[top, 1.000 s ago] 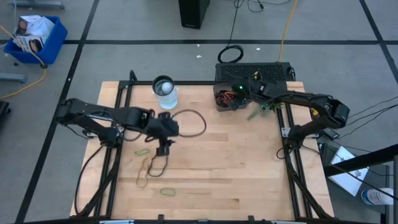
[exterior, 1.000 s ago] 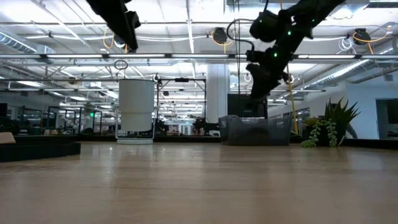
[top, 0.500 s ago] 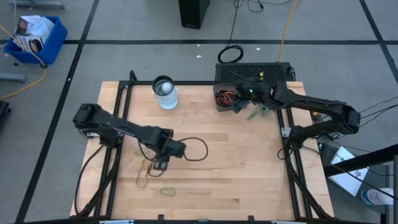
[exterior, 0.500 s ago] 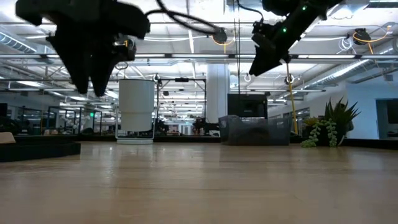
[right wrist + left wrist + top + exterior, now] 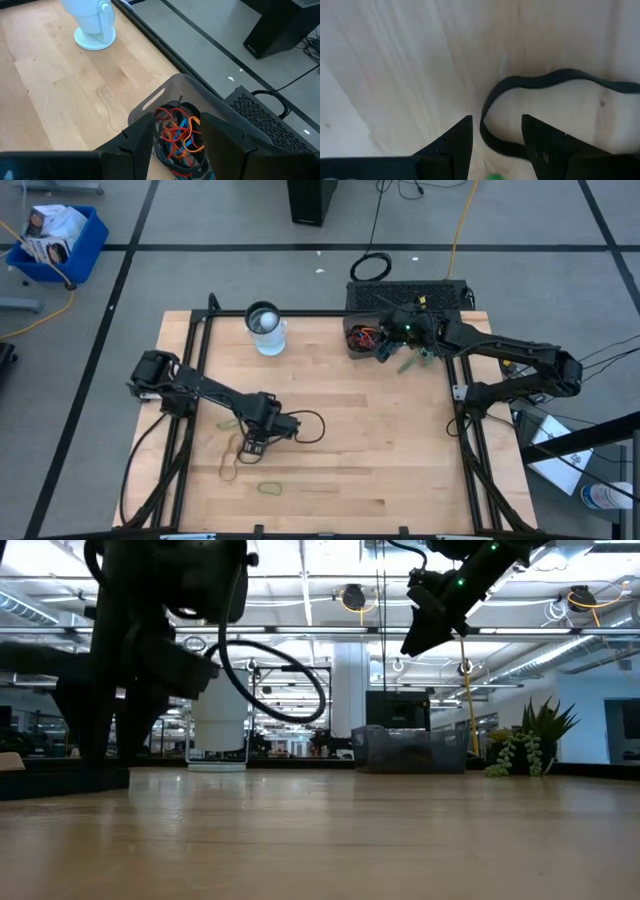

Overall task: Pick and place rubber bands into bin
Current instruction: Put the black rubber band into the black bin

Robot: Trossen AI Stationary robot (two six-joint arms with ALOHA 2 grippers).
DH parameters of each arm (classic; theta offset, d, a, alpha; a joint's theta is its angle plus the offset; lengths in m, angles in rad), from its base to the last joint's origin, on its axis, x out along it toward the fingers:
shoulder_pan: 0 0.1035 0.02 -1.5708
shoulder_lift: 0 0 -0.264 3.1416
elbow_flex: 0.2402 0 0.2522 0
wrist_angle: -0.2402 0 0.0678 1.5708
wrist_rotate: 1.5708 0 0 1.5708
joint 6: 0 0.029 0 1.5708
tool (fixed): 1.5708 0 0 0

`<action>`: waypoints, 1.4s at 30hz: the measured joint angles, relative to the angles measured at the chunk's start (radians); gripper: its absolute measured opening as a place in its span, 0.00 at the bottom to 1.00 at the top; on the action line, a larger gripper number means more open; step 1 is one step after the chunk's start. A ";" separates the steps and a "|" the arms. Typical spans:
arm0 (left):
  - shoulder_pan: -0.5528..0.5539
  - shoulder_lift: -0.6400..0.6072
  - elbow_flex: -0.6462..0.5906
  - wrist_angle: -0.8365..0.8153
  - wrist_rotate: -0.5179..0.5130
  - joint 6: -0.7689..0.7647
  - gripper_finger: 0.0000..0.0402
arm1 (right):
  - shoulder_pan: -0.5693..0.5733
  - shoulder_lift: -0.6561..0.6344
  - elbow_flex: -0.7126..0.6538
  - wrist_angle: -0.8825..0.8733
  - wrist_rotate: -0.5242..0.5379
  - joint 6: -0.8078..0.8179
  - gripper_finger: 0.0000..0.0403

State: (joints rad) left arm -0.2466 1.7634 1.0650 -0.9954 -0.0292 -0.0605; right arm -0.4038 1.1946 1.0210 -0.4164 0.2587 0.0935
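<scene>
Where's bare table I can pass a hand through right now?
Free: the middle of the table, between the left gripper and the right rail. Crowded: the near-left, with loose rubber bands, and the far edge by the cup and bin, under the right gripper.

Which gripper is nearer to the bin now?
Right. The right gripper hovers at the bin, open. The left gripper is far across the table, over a black rubber band.

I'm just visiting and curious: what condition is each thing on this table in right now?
Left hand: open, low over the table, straddling a black rubber band.
Right hand: open, empty, above the bin.
Bin: upright, holding a tangle of bands.
White cup: upright.
Loose rubber bands: lying flat on the wood.
</scene>
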 joint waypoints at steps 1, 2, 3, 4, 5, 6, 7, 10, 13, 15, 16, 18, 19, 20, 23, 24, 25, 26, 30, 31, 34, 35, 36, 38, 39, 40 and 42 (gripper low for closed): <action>0.001 0.000 -0.011 0.013 0.002 -0.001 0.44 | 0.000 0.000 0.000 0.000 0.000 0.000 0.39; 0.002 0.000 -0.021 0.021 0.002 -0.001 0.44 | 0.000 0.000 0.000 0.000 0.000 0.000 0.39; 0.004 0.000 -0.031 0.031 0.002 -0.001 0.44 | 0.000 0.000 0.000 0.000 0.000 0.000 0.39; 0.006 0.000 -0.040 0.040 0.002 -0.001 0.44 | 0.000 0.000 0.000 0.000 0.000 0.000 0.39; 0.008 0.000 -0.050 0.051 0.002 -0.001 0.44 | 0.000 0.000 0.000 0.000 0.000 0.000 0.39; 0.010 0.000 -0.055 0.061 0.003 0.000 0.44 | 0.000 0.000 0.000 0.000 0.000 0.000 0.39; 0.011 0.000 -0.057 0.064 0.003 0.000 0.44 | 0.000 0.000 0.000 0.000 0.000 0.000 0.39; 0.011 0.000 -0.057 0.068 0.003 0.005 0.44 | 0.000 0.000 0.000 0.000 0.000 0.000 0.39; 0.011 0.000 -0.057 0.077 0.003 0.010 0.44 | 0.000 0.000 0.000 0.000 0.000 0.000 0.39; 0.011 0.000 -0.057 0.079 0.003 0.010 0.44 | 0.000 0.000 0.000 0.000 0.000 0.000 0.39; 0.011 0.000 -0.057 0.079 0.003 0.010 0.43 | 0.000 0.000 0.000 0.000 0.000 0.000 0.39; 0.011 0.000 -0.057 0.080 0.006 0.010 0.40 | 0.000 0.000 0.000 0.000 0.000 0.000 0.39; 0.011 0.000 -0.057 0.081 0.007 0.010 0.37 | 0.000 0.000 0.000 0.000 0.000 0.000 0.39; 0.011 0.000 -0.057 0.082 0.007 0.010 0.34 | 0.000 0.000 0.000 0.000 0.000 0.000 0.39; 0.011 0.000 -0.057 0.084 0.007 0.009 0.24 | 0.000 0.000 0.000 0.000 0.000 0.000 0.39; 0.011 0.000 -0.057 0.085 0.006 0.009 0.21 | 0.000 0.000 0.000 0.000 0.000 0.000 0.39; 0.011 0.000 -0.057 0.086 0.006 0.008 0.18 | 0.000 0.000 0.000 0.000 0.000 0.000 0.39; 0.011 0.000 -0.057 0.088 0.006 0.008 0.14 | 0.000 0.000 0.000 0.000 0.000 0.000 0.39; 0.011 0.000 -0.057 0.103 0.006 0.006 0.03 | 0.000 0.000 0.000 0.000 0.000 0.000 0.39; 0.011 -0.001 -0.057 0.110 0.006 0.004 0.02 | 0.000 0.000 0.000 0.000 0.000 0.000 0.39; 0.011 -0.001 -0.057 0.138 0.006 0.002 0.04 | 0.000 0.000 0.000 0.000 0.000 0.000 0.39; 0.011 -0.001 -0.057 0.142 0.006 0.002 0.05 | 0.000 0.000 0.000 0.000 0.000 0.000 0.39; 0.011 -0.001 -0.057 0.143 0.006 0.001 0.05 | 0.000 0.000 0.000 0.000 0.000 0.000 0.39; 0.011 -0.003 -0.057 0.142 0.006 -0.001 0.03 | 0.000 0.000 0.000 0.000 0.000 0.000 0.39; 0.011 -0.006 -0.057 0.142 0.011 -0.001 0.02 | 0.000 0.000 0.000 0.000 -0.001 0.000 0.39; 0.013 -0.012 -0.057 0.144 0.025 -0.004 0.02 | 0.000 0.000 0.000 0.000 0.000 0.000 0.39; 0.018 -0.021 -0.048 0.142 0.053 -0.019 0.03 | 0.000 0.000 0.000 0.000 -0.001 0.000 0.39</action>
State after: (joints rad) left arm -0.2291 1.7421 1.0173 -0.8537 0.0240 -0.0797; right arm -0.4038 1.1950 1.0210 -0.4164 0.2581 0.0937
